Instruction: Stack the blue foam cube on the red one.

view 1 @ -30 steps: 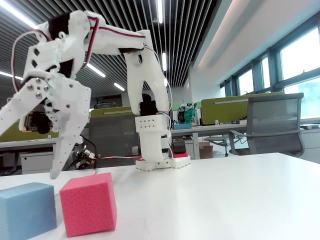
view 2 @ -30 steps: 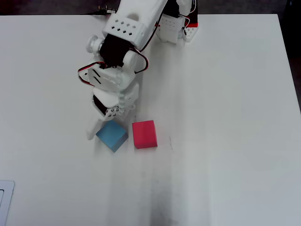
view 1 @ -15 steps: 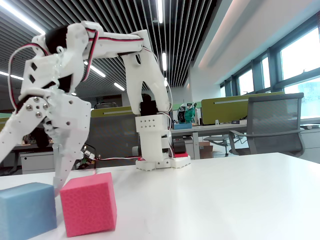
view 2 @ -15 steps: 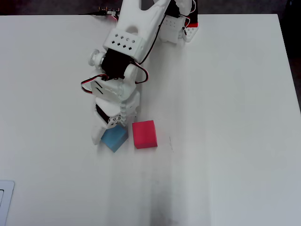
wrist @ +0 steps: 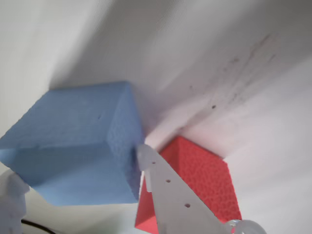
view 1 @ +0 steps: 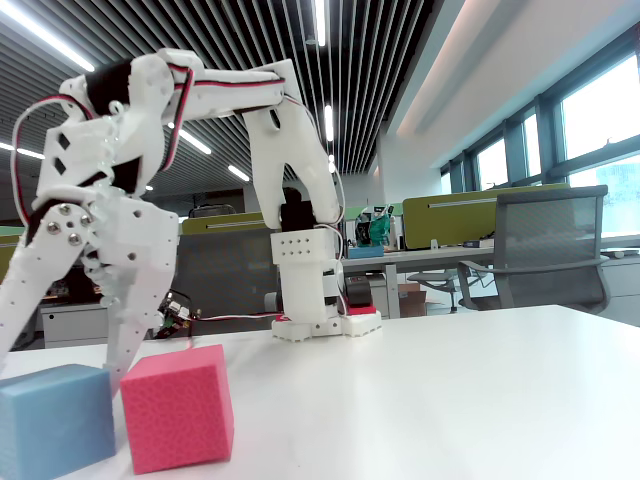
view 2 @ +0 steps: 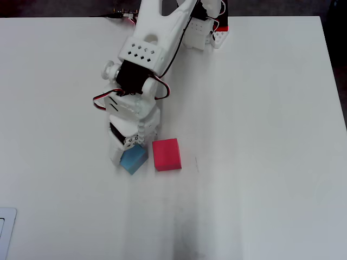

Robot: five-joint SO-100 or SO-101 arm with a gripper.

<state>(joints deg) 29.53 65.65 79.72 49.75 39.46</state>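
From where I stand the white arm is bent low over the white table, with its gripper partly open and closing, one finger slanting out to the left in the fixed view and the other coming down on the right. The blue foam cube sits on the table directly under the gripper, between the two fingers, and I cannot tell whether either fingertip is actually touching it. Looking along the wrist, the blue foam cube fills the space just left of the near finger, whose tip lies right against the cube's pored side face. The red one rests on the far side of that same finger, outside the gripper's span, so the finger stands in the narrow gap between the two cubes. From overhead, the gripper covers the rear part of the blue foam cube, and the red one lies just beside it to the right, flat on the table. The arm's base is bolted at the table's far edge, well behind the gripper.
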